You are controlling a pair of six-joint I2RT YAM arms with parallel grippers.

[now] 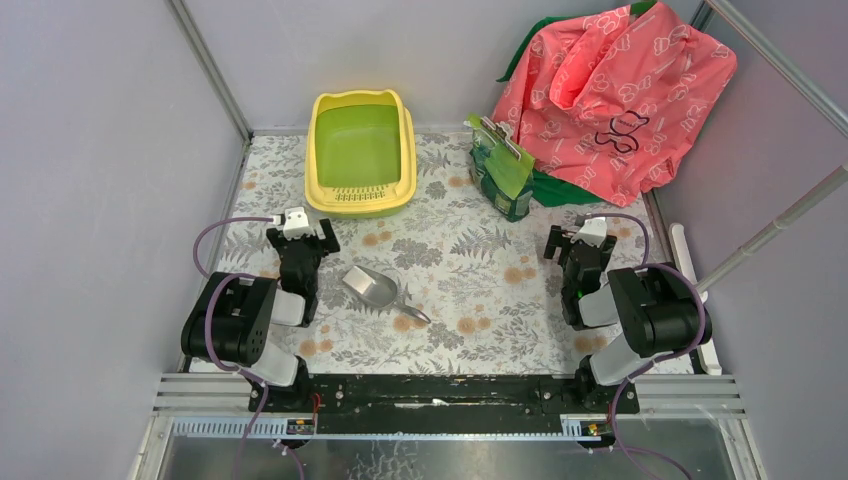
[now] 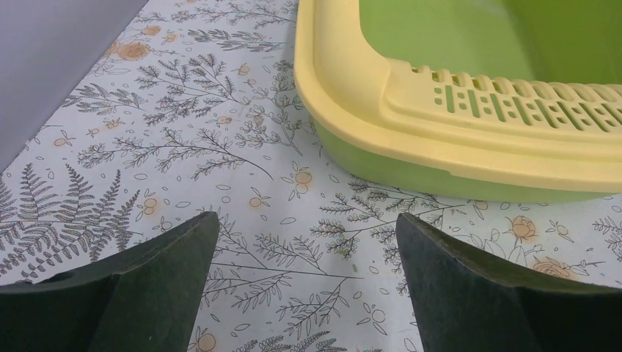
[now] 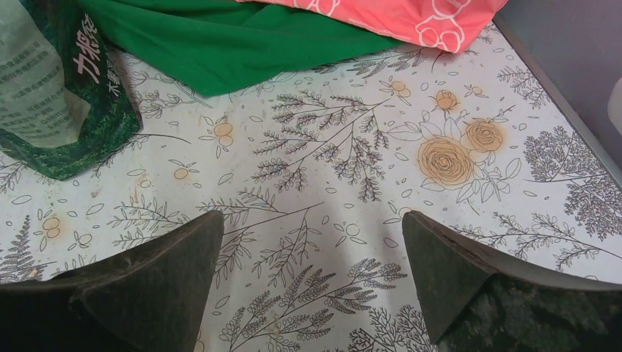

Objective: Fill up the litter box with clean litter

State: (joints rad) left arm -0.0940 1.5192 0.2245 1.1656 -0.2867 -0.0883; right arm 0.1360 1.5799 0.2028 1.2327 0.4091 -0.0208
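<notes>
My left jaws and right jaws stood wide apart, empty; the litter box (image 1: 360, 195) sat unfilled at the far edge of the desk (image 1: 470, 262). Opening step, I judged: the scoop (image 1: 372, 288) or bag (image 1: 503, 182) needed grasping next.

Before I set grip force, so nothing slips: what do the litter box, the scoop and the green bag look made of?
Litter box: moulded plastic, smooth and semi-matte, judging by its rounded rim and slotted lip. Scoop: probably metal, grey with a dull sheen, though silvery plastic is possible. Green bag: thin printed plastic film, glossy and creased.
</notes>
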